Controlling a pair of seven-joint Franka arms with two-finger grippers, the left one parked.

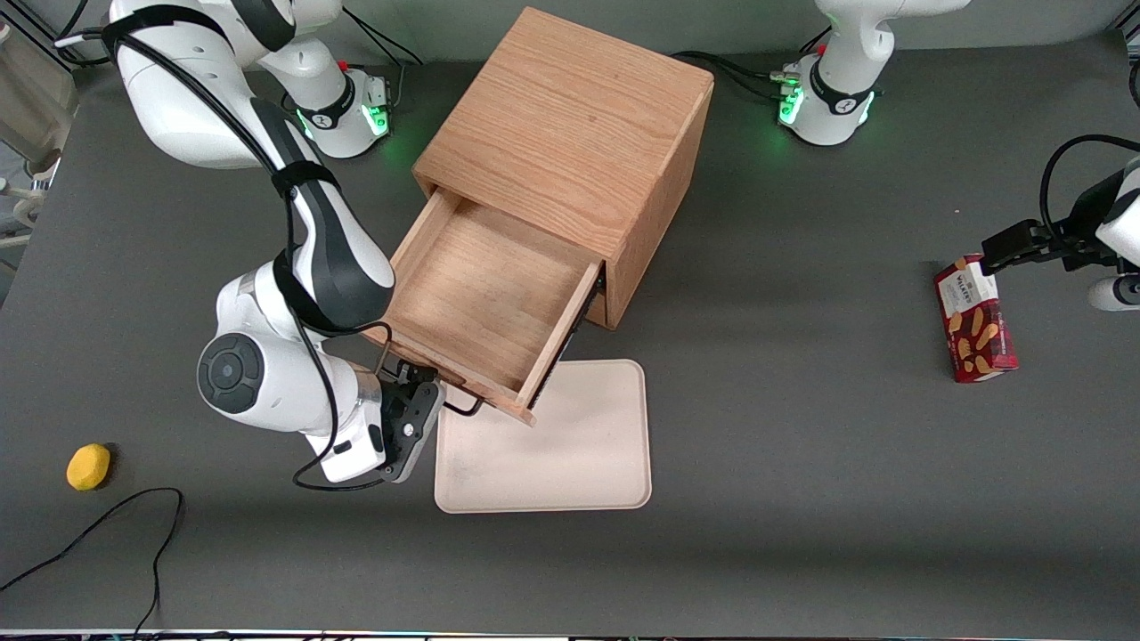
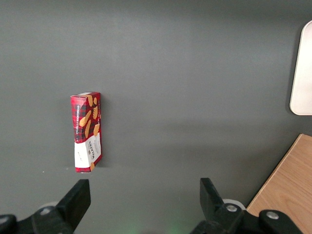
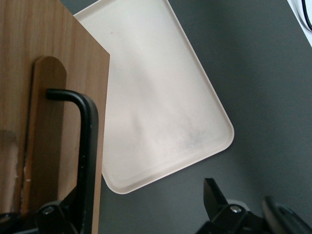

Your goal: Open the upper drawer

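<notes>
"Walkers" brand name on red tartan shortbread box [image 1: 974, 318]

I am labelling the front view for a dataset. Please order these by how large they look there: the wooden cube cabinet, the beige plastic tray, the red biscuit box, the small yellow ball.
1. Wooden cube cabinet
2. Beige plastic tray
3. Red biscuit box
4. Small yellow ball

The pincer is at the open upper drawer's black handle.

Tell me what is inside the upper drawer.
The upper drawer stands pulled out, showing only bare wood; its part inside the cabinet is covered. The gripper is at its black handle.
</notes>
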